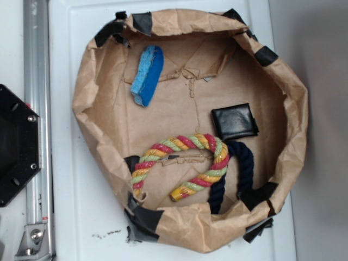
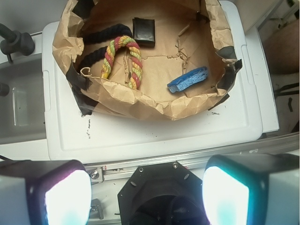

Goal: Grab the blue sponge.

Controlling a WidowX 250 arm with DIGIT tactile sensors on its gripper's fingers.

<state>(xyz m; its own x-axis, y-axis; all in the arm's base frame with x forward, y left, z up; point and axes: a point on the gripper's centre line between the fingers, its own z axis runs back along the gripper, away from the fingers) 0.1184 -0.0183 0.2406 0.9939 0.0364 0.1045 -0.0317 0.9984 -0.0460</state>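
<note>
The blue sponge (image 1: 148,75) (image 2: 189,79) lies on the floor of a rolled-down brown paper bag (image 1: 87,98) (image 2: 154,105), at about 11 o'clock inside the bag in the exterior view. It is tilted on its long edge, the light-blue porous side toward the bag's wall and the darker blue side toward the bag's middle. Nothing touches it.

Well apart from it, at about 3 o'clock in the bag, a black wallet (image 1: 235,122) (image 2: 143,31) lies flat. Just below the wallet a dark navy rope (image 1: 239,163) (image 2: 101,35) curves toward 5 o'clock. Beside it, a multicoloured rope (image 1: 185,160) (image 2: 123,58) of red, yellow and green strands bends in an arch across the lower half of the bag. Black tape patches (image 1: 142,220) sit on the bag's rim.

The bag rests on a white surface (image 1: 87,217) (image 2: 154,136). A metal rail (image 1: 37,109) runs along the surface's 9 o'clock side.

In the wrist view the hand (image 2: 146,192) sits at 6 o'clock, well clear of the bag, released, its two fingers (image 2: 61,197) spread wide apart with nothing between them.
</note>
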